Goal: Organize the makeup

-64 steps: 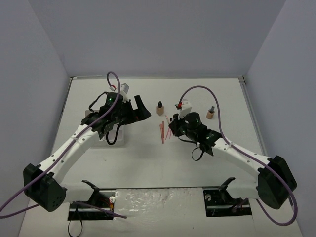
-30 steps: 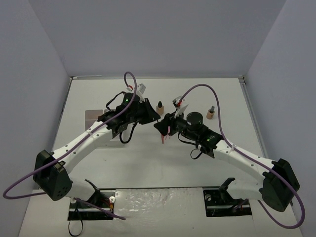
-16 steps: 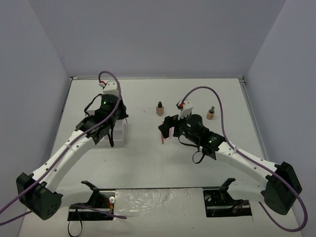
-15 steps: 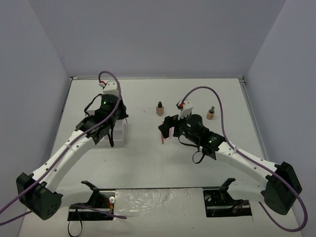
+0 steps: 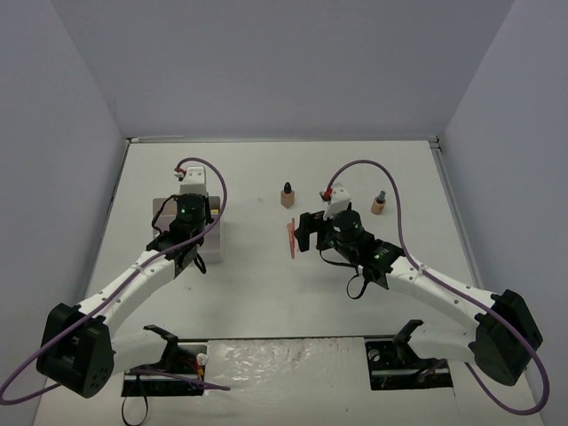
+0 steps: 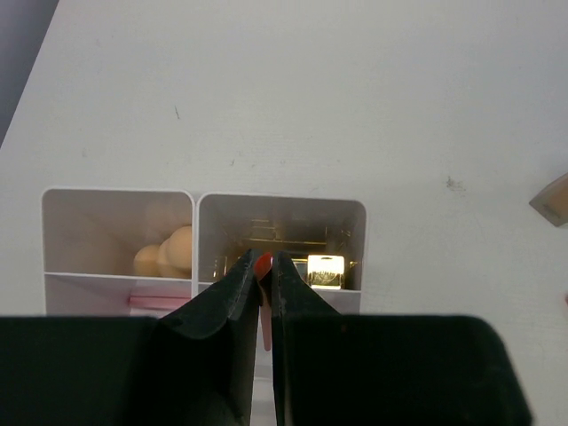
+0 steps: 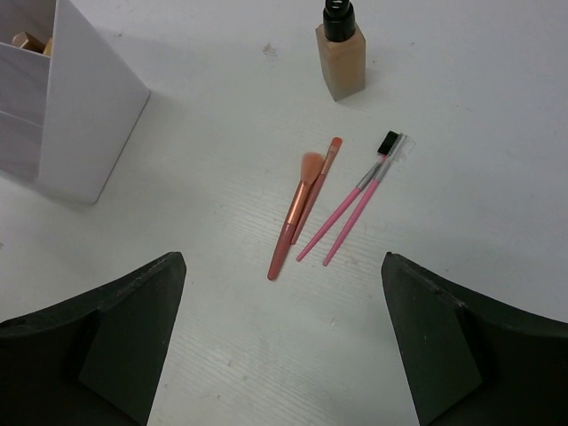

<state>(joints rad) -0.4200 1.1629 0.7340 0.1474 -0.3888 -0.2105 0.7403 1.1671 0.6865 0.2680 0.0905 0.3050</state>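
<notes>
Top view: organizer at 9 o'clock. The left gripper hangs over it, pinched on a red-tipped stick that runs along the fingers, so the drop looks straight down. Right gripper is wide and empty. Bottle at its 12. Loose brushes lie nearer, axes 7-to-1. Right arm is closest.
</notes>
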